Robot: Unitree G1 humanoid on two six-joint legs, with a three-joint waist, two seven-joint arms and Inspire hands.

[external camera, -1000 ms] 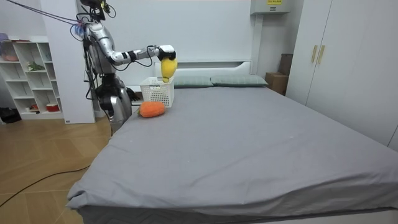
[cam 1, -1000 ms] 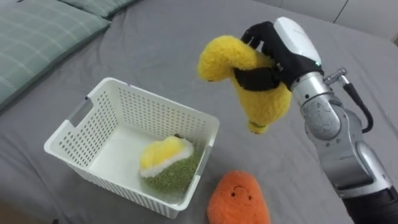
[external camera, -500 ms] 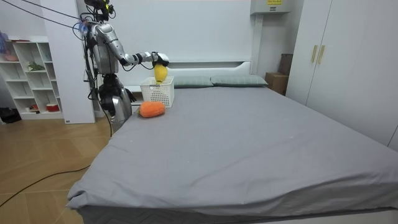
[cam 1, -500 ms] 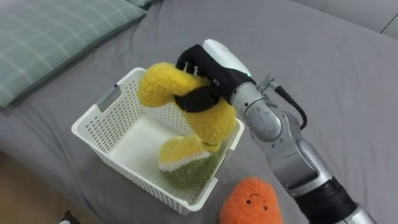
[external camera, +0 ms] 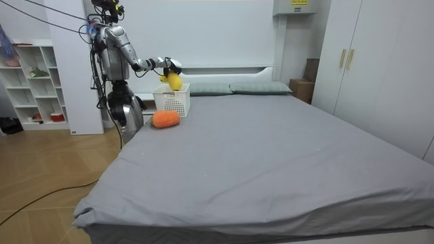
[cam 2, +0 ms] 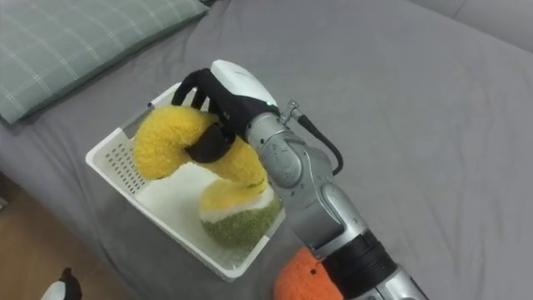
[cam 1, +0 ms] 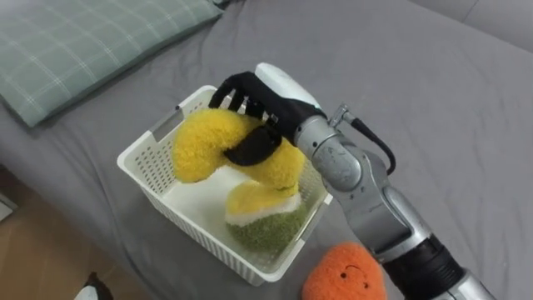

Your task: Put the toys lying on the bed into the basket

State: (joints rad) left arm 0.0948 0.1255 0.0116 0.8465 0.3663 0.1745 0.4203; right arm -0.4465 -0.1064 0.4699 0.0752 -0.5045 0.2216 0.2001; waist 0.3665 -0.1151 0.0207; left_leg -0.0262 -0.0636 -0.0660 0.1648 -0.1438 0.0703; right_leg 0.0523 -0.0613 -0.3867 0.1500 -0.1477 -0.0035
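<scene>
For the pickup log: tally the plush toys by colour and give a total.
Yellow toy, held in the right hand over the basket: 1
Green-and-yellow toy, in the basket: 1
Orange toy, on the bed: 1
Total: 3

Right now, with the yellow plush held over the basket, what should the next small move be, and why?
Probably lower it a little and open the right hand. Its fingers are curled round the yellow plush toy, which hangs above the white basket, just over the green and yellow plush already inside, so a release should land it in.
</scene>
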